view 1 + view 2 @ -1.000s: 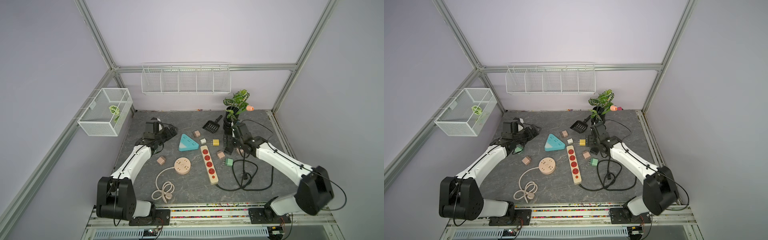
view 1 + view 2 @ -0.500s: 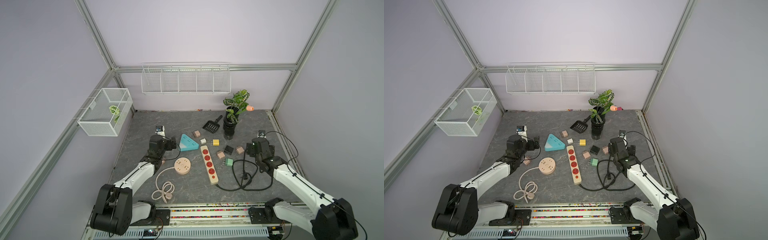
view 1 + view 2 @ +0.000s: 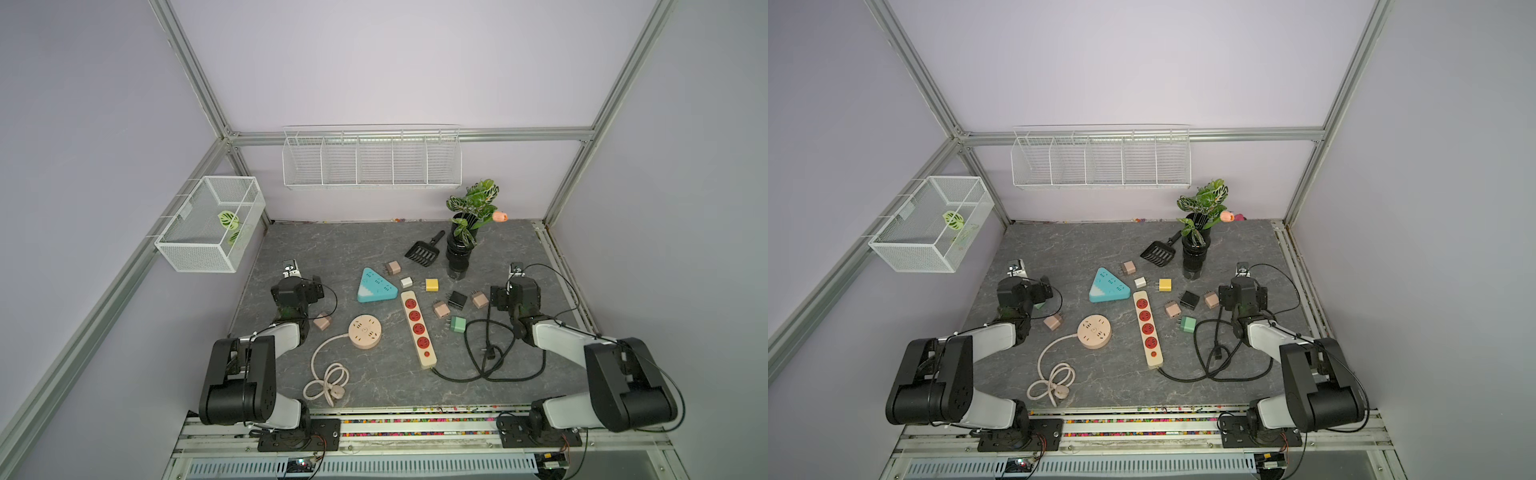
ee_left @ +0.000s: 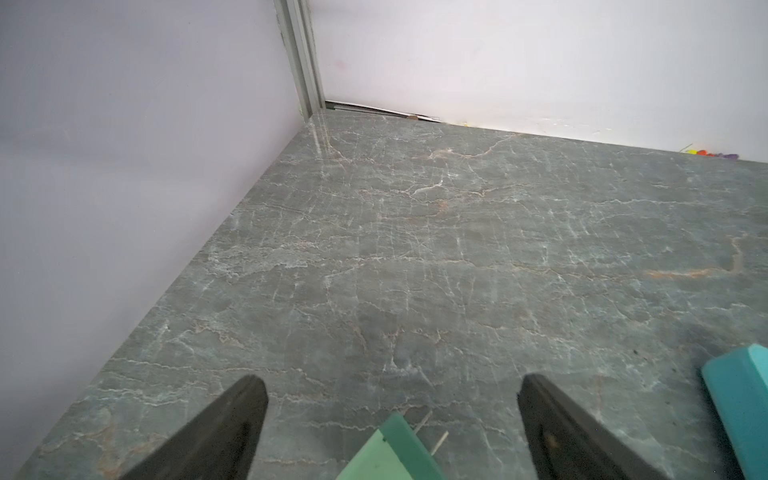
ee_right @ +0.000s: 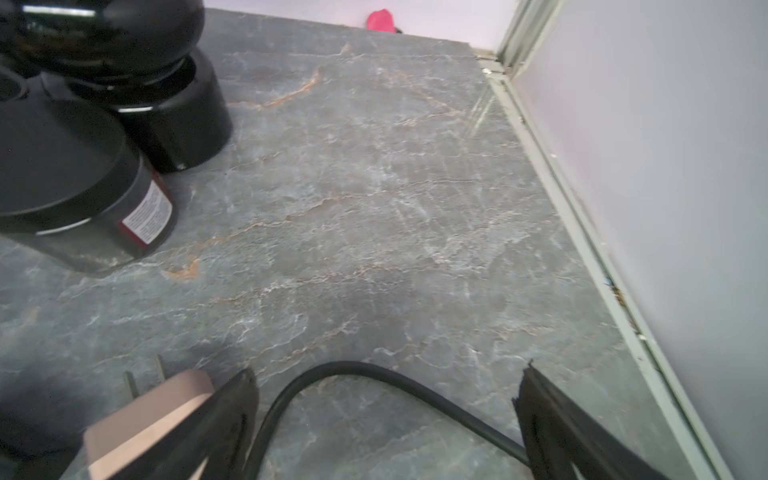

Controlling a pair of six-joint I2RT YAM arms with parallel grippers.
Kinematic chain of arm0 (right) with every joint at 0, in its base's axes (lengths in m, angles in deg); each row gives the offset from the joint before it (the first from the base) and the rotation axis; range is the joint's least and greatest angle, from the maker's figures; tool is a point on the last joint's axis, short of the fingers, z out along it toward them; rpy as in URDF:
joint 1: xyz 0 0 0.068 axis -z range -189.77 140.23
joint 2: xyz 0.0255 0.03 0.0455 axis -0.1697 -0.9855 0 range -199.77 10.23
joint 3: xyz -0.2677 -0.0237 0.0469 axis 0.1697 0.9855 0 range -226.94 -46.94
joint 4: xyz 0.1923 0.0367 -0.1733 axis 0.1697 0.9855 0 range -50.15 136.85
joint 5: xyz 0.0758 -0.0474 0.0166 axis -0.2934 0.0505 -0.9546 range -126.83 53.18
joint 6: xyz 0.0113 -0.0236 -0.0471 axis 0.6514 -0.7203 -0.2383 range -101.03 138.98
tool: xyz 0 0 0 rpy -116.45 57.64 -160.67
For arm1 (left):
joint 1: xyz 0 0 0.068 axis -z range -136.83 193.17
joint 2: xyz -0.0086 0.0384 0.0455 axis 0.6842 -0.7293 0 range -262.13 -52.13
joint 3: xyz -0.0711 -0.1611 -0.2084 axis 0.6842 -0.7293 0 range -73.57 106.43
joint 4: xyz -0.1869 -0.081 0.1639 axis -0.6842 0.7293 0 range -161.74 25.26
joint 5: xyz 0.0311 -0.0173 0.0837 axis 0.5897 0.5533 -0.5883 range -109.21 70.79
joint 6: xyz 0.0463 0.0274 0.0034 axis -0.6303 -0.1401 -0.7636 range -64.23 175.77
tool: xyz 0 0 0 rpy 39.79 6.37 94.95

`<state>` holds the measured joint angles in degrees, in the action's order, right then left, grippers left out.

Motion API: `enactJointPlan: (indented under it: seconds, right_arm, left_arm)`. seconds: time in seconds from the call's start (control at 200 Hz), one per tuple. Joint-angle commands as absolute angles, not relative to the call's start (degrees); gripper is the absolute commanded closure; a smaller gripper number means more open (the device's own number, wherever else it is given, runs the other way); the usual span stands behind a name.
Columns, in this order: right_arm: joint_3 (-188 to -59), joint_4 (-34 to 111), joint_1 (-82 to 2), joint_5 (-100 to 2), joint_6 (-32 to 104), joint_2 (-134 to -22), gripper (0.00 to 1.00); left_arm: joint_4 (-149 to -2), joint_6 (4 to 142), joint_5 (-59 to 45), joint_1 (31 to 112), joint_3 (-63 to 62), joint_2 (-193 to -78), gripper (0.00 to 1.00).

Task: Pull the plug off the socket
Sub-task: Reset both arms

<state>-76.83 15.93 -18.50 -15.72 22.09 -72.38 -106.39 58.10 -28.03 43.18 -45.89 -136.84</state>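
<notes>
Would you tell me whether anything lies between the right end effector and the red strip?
Yes: between the right end effector and the red strip lie the near pink plug, far pink plug, black plug, green plug and black cable.

A leafy plant (image 3: pixel 473 199) in a black vase (image 3: pixel 458 257) stands on the marbled table (image 3: pixel 332 249), a black slotted scoop (image 3: pixel 423 250) just beside it. A white wire rack (image 3: pixel 372 160) hangs on the back wall. A mesh basket (image 3: pixel 195 245) holds a green leaf (image 3: pixel 227 219).

The left arm (image 3: pixel 274 336) and right arm (image 3: pixel 557 338) share white shells, bulky black joints, thin black cables (image 3: pixel 538 264) looping at the wrists, and pointed black fingers (image 4: pixel 216 432).
</notes>
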Motion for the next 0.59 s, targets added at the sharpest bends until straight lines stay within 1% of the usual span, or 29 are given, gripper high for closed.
enactJointPlan:
  seconds: [0.0,0.085,0.19,0.235,0.31,0.36,0.405,0.495,0.59]
  right_arm:
    - [-75.48,5.59,-16.76,-18.48,20.16,-72.93,0.01]
    - [-74.21,2.41,-14.59,-21.90,21.45,-74.66,0.01]
    - [-73.00,0.29,-14.51,-22.39,21.53,-75.45,0.01]
    - [-70.58,-4.75,-14.50,-22.18,21.40,-76.17,0.01]
    - [-67.73,-15.88,-14.48,-21.92,20.31,-79.91,0.01]
    - [-68.78,-11.03,-14.51,-21.27,21.18,-78.31,0.01]
    - [-70.41,-5.30,-14.42,-21.13,22.03,-76.92,0.01]
    - [-68.93,-10.88,-14.43,-21.23,21.36,-78.54,0.01]
    - [-68.77,-10.22,-14.43,-21.44,21.33,-77.63,0.01]
  left_arm:
    - [-112.88,58.83,-22.80,42.67,-46.89,-137.53,0.00]
    - [-114.55,58.27,-21.50,42.65,-48.18,-137.26,0.00]
    - [-123.55,57.20,-20.71,42.65,-52.49,-138.91,0.00]
    - [-124.88,56.82,-20.41,42.65,-52.96,-139.11,0.00]
    - [-121.83,57.45,-20.66,42.71,-52.23,-138.26,0.00]
    - [-123.50,57.33,-20.72,42.65,-52.58,-138.78,0.00]
    - [-121.82,57.56,-20.76,42.65,-52.02,-138.39,0.00]
    - [-121.87,57.57,-20.85,42.69,-52.09,-138.44,0.00]
    - [-122.28,57.50,-20.88,42.78,-52.28,-138.40,0.00]
